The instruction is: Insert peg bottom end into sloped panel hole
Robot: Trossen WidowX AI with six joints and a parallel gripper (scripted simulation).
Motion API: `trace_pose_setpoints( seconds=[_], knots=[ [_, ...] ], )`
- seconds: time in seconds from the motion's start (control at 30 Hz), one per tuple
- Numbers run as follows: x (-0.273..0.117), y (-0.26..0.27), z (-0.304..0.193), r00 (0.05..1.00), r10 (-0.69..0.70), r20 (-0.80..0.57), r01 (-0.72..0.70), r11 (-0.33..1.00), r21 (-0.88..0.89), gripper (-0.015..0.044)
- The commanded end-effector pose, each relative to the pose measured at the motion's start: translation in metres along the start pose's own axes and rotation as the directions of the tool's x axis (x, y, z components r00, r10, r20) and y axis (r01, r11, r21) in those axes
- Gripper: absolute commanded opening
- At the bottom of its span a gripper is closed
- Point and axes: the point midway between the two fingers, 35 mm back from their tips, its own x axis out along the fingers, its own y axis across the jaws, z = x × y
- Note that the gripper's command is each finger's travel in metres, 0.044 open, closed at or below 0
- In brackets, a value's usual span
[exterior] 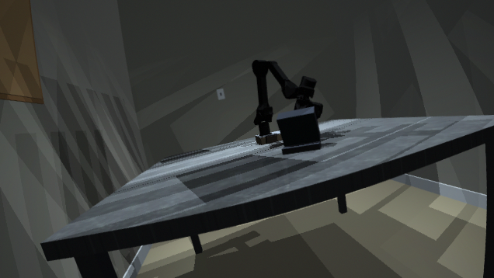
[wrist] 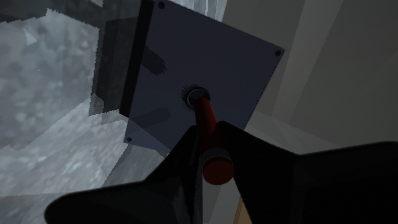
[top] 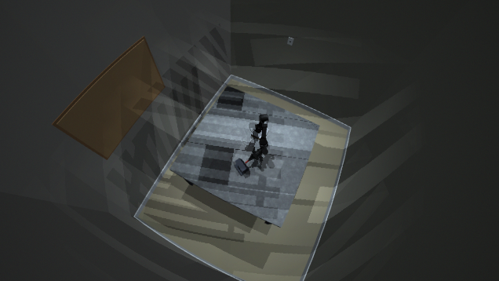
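we see the red peg (wrist: 210, 135) clamped between our two dark fingers, which are nearly closed around its round shaft with its blunt near end sticking out toward the wrist camera. its far end sits in the mouth of the round hole (wrist: 194, 95) in the middle of the grey panel (wrist: 225, 60); how deep it has gone we cannot tell. the shaft runs from the fingers up and slightly left to the hole, roughly in line with it. the panel face is tilted, with small dark screws at its corners, and a darker block shows behind its left edge.

from the side, the panel (exterior: 299, 128) appears as a dark box on a low base standing on the grey desk (exterior: 241, 186), and our arm (exterior: 285, 83) arches over and comes down behind it, so the peg is hidden there. from above, a thin red streak marks the peg (top: 248, 161) between the arm (top: 262, 133) and the panel (top: 242, 166), near the middle of the desk (top: 220, 184).
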Motion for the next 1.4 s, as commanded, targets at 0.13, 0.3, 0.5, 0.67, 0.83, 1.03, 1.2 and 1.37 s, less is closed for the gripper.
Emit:
trace_pose_setpoints(
  seconds=[0.13,0.3,0.5,0.67,0.83,1.03,1.2,1.37],
  knots=[
    [0.001,0.0,0.0,1.0,0.0,0.0,0.0,1.0,0.0,0.0],
    [0.001,0.0,0.0,1.0,0.0,0.0,0.0,1.0,0.0,0.0],
    [0.001,0.0,0.0,1.0,0.0,0.0,0.0,1.0,0.0,0.0],
    [0.003,0.001,0.0,1.0,0.0,0.0,0.0,1.0,0.0,0.0],
    [0.004,0.002,0.001,1.0,0.0,0.0,0.0,1.0,0.0,0.0],
    [0.006,0.003,0.001,1.0,0.0,0.0,0.0,1.0,0.0,0.0],
    [0.008,0.003,0.002,1.0,0.0,0.0,0.0,1.0,0.0,0.0],
    [0.012,0.003,0.002,1.0,-0.001,-0.001,0.001,1.0,0.0,0.0]
  ],
)
